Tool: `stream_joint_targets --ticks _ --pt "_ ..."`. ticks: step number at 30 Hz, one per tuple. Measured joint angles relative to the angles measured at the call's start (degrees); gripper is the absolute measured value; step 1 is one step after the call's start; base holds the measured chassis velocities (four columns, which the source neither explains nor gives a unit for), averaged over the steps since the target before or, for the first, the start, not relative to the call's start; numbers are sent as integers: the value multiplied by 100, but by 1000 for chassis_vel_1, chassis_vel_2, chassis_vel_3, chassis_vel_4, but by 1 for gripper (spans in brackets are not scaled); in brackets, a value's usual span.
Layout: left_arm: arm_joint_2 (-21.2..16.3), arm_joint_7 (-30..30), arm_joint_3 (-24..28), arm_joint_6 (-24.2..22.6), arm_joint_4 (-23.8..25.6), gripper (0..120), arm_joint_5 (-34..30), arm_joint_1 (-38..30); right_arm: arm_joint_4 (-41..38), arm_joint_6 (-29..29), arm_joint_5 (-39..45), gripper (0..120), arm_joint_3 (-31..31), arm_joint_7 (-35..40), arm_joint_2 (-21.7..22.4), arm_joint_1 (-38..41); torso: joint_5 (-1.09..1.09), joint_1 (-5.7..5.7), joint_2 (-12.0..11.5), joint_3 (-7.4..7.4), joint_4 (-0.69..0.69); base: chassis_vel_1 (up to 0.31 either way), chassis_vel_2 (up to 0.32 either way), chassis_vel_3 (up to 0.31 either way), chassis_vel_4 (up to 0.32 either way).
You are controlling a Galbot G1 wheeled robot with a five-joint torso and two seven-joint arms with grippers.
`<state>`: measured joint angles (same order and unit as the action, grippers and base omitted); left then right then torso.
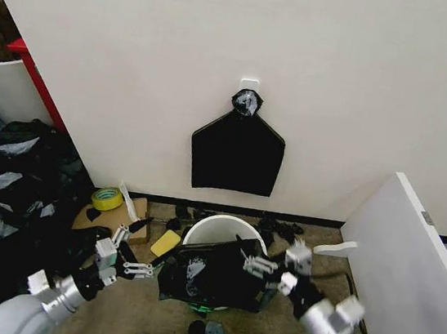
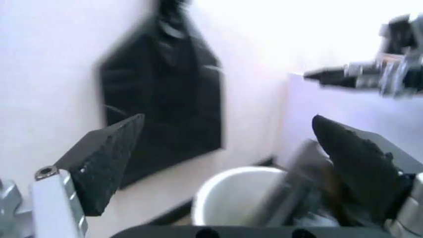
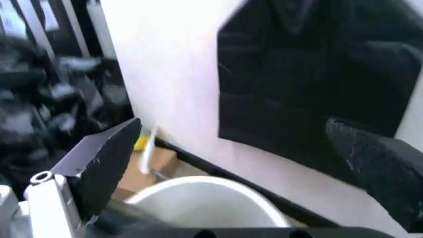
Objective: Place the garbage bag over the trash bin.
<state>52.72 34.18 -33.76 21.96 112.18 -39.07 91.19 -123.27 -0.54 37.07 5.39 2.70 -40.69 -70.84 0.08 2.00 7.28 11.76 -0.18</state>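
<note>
Bag (image 1: pixel 213 277): thin glossy black film, draped over near half of bin (image 1: pixel 217 227), far rim bare. Prob. light, limp, slippery; best taken at hem, both sides.
L gripper (image 1: pixel 137 268): fingers spread, just beside bag's left edge, holding nothing.
R gripper (image 1: pixel 262 264): fingers spread at bag's right top edge.
Room: wall (image 1: pixel 223 43) close behind; white panel (image 1: pixel 407 274) right; floor clutter left.

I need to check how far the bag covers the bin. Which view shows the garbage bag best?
The head view: the garbage bag drapes over the trash bin's near side, between both claws. The left wrist view shows a blurred edge of it; the right wrist view shows a dark strip at the rim.
</note>
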Motion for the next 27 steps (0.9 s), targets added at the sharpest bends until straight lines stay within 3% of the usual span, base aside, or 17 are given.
stream_joint_targets --ticks 1,6,8,14,23,27 --pt "129 -146 -85 -2 -27 100 33 -24 359 238 136 100 -120 -308 -30 525 -3 0 0 0 0 0 0 0 0" --pt "564 -674 -258 2 -31 100 408 -34 1210 1085 292 100 -402 -1351 -198 1635 -4 1 0 1 2 0 0 0 0" --pt "904 -1170 -311 -4 92 100 724 -15 1852 1611 -48 100 -636 -2231 -389 2430 -5 1 0 1 0 0 0 0 0" --pt "1628 -2412 -343 -239 445 100 886 5 2938 2128 -823 100 -1483 -2778 -1048 3572 -7 0 -2 0 2 0 0 0 0" --pt "1859 -3118 -439 -598 647 100 637 -66 3737 2057 -1891 100 -2027 -3367 -1450 4001 -5 0 -2 0 -1 0 0 0 0" --pt "1854 -3260 -417 -681 670 100 638 -66 3836 2031 -2057 90 -2036 -3416 -1469 4016 -4 0 -2 0 -2 0 0 0 0"
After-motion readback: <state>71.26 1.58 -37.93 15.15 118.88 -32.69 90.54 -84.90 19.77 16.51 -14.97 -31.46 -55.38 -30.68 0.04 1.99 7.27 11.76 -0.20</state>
